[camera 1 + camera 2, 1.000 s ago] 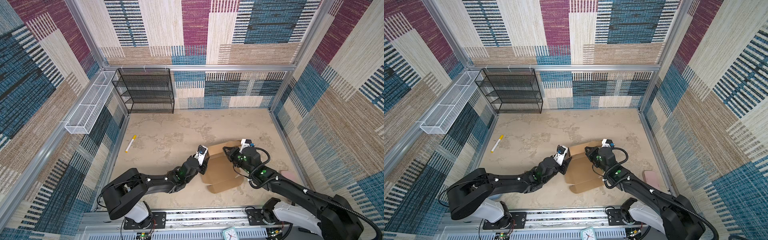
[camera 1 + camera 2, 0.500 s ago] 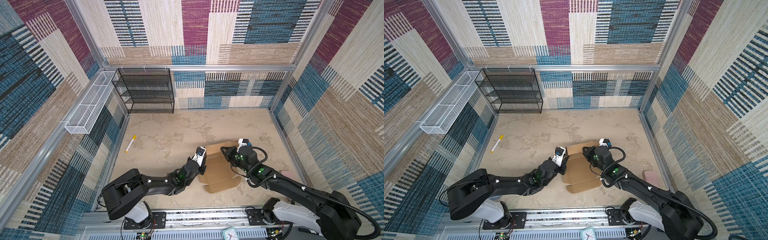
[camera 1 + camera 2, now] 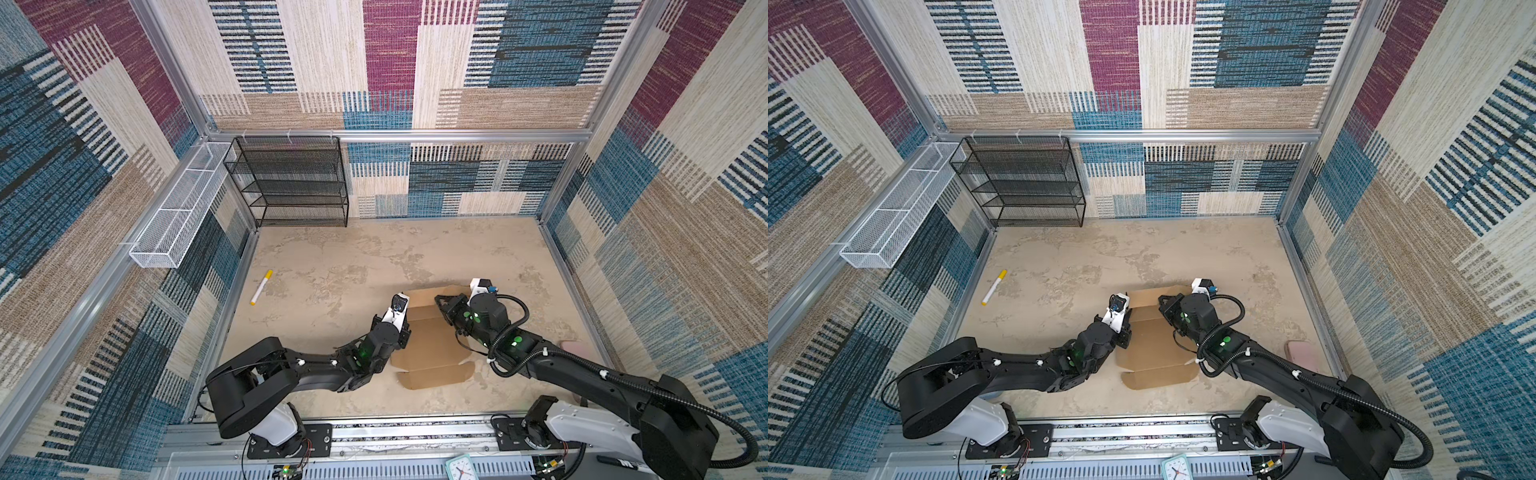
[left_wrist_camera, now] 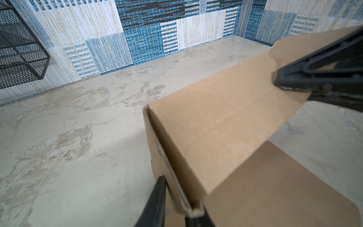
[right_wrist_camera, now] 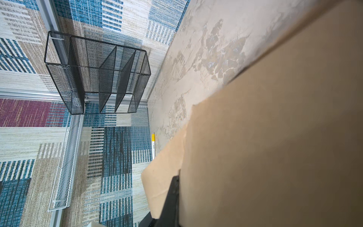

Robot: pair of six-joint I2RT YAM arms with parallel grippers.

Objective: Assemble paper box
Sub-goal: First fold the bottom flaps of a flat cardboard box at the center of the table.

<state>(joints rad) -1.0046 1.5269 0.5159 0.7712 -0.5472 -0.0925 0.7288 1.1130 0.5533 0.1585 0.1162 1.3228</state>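
The paper box (image 3: 432, 345) (image 3: 1154, 347) is brown cardboard lying partly folded on the tabletop. Its left wall is folded up double, and in the left wrist view that wall (image 4: 176, 149) stands between the two fingers of my left gripper (image 4: 178, 208), which is shut on it. In both top views the left gripper (image 3: 405, 328) (image 3: 1127, 328) sits at the box's left edge. My right gripper (image 3: 441, 305) (image 3: 1165, 305) is shut on the raised far panel (image 4: 225, 102). In the right wrist view one finger (image 5: 172, 196) shows against that panel (image 5: 275, 137); the other is hidden behind it.
A white marker with a yellow cap (image 3: 261, 287) (image 3: 994, 286) lies to the left. A black mesh shelf (image 3: 291, 183) stands at the back left, with a white wire basket (image 3: 178, 208) on the left wall. A pink object (image 3: 1304, 353) lies near the right wall.
My left gripper's jaws have closed in on the box's folded left wall. The right gripper has shifted a little to the left with the far panel.
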